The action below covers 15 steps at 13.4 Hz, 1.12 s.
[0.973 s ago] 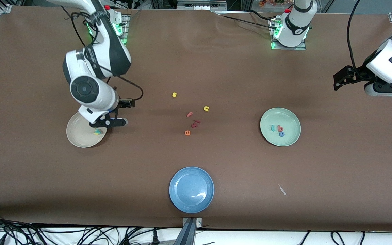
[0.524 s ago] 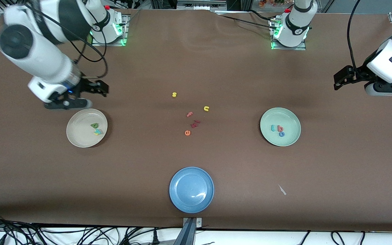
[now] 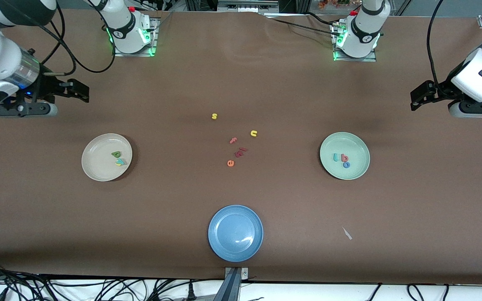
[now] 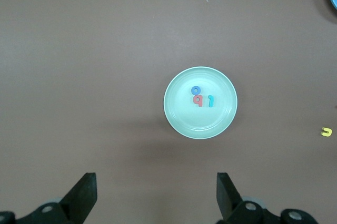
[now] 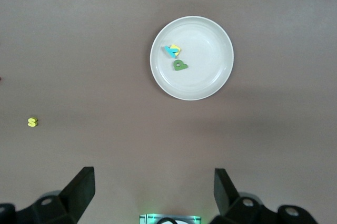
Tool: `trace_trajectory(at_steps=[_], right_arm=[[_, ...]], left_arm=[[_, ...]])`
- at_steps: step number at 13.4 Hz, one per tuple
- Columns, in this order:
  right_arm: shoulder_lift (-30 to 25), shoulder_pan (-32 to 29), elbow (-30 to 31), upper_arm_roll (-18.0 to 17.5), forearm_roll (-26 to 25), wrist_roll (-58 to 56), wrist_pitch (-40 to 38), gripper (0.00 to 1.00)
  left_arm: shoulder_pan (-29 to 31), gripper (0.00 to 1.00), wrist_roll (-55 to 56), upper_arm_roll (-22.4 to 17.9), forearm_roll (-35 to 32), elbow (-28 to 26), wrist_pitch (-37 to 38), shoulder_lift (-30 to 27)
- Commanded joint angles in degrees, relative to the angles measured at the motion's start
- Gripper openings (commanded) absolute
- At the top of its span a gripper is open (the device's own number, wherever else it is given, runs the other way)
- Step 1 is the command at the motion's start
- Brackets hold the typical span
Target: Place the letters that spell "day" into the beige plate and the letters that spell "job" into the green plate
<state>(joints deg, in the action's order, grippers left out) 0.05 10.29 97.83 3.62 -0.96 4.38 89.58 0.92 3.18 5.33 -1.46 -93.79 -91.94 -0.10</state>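
Observation:
The beige plate lies toward the right arm's end and holds the dark green d, the yellow a and the teal y, the last two touching. The green plate toward the left arm's end holds the teal j, the red b and the blue o. My right gripper hangs open and empty over bare table, away from the beige plate. My left gripper waits open and empty, high over the table beside the green plate.
Loose letters lie mid-table: yellow s, yellow n, reddish f, orange e and dark red bits. A blue plate sits near the front edge. A white scrap lies nearer the camera than the green plate.
The right arm has lifted off the beige plate and swung out toward its end of the table, uncovering the green d in the plate. The left arm has not moved.

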Motion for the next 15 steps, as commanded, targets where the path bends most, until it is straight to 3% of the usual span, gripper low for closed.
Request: trace_trajectory(at_steps=[1, 4, 15], right_arm=[[0.0, -0.3, -4.0, 1.5, -1.2, -0.8, -4.5, 1.00], [0.0, -0.3, -4.7, 3.2, -0.3, -1.2, -7.7, 1.00], [0.4, -2.4, -4.6, 4.0, -0.2, -2.2, -5.1, 1.00]], left_arm=[[0.3, 1.00, -1.2, 0.0, 1.1, 1.5, 1.2, 0.5], [0.3, 1.00, -1.2, 0.0, 1.1, 1.4, 1.2, 0.4], [0.3, 1.00, -1.1, 0.1, 1.1, 1.4, 1.2, 0.4]])
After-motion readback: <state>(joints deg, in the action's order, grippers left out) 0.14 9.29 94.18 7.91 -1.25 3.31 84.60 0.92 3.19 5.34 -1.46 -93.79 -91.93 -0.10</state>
